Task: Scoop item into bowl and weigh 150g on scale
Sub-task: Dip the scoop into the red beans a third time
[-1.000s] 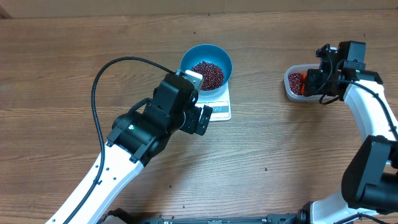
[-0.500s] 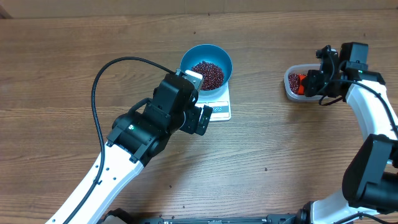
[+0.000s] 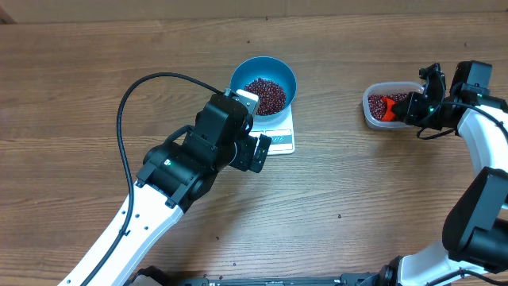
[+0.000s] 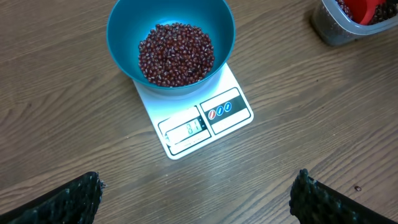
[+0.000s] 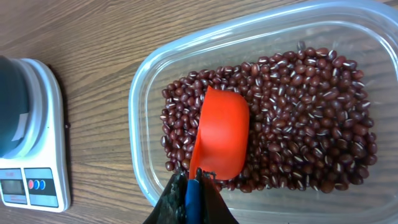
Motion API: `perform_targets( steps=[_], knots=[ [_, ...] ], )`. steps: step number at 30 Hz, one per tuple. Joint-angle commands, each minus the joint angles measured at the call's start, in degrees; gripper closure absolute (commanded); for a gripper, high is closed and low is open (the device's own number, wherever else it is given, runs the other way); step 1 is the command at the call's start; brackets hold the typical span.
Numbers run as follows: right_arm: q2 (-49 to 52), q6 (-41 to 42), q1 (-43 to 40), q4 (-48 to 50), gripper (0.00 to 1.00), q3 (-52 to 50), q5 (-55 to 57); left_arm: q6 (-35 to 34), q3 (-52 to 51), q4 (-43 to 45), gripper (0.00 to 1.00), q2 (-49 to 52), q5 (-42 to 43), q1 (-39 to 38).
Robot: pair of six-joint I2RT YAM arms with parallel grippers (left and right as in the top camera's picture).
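Right gripper (image 5: 189,184) pinches scoop (image 5: 221,134) at container (image 5: 134,93) rim; left gripper (image 4: 196,190) gapes empty short of scale (image 4: 231,112)

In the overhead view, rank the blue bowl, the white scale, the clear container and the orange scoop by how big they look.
1. blue bowl and white scale: about alike; the scale is partly hidden under the bowl, so I leave them unranked.
2. clear container.
3. orange scoop, the smallest.

A clear tub (image 5: 142,134) with rounded corners sits at the right side of the brown wood-grain table (image 3: 79,95), and a bright orange scoop (image 5: 221,140) lies inside it.
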Motion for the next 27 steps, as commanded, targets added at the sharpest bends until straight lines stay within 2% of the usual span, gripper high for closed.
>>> perform_targets(
  steps=[1, 18, 27],
  knots=[
    [1.8, 0.0, 0.2, 0.2, 0.96, 0.0, -4.2, 0.2, 0.1, 0.2, 0.01, 0.3, 0.5, 0.1],
    [4.8, 3.0, -0.3, 2.3, 0.96, 0.0, -8.2, 0.2, 0.1, 0.2, 0.01, 0.3, 0.5, 0.1],
    [4.8, 3.4, -3.7, 1.7, 0.96, 0.0, -8.2, 0.2, 0.1, 0.2, 0.01, 0.3, 0.5, 0.1]
  ],
)
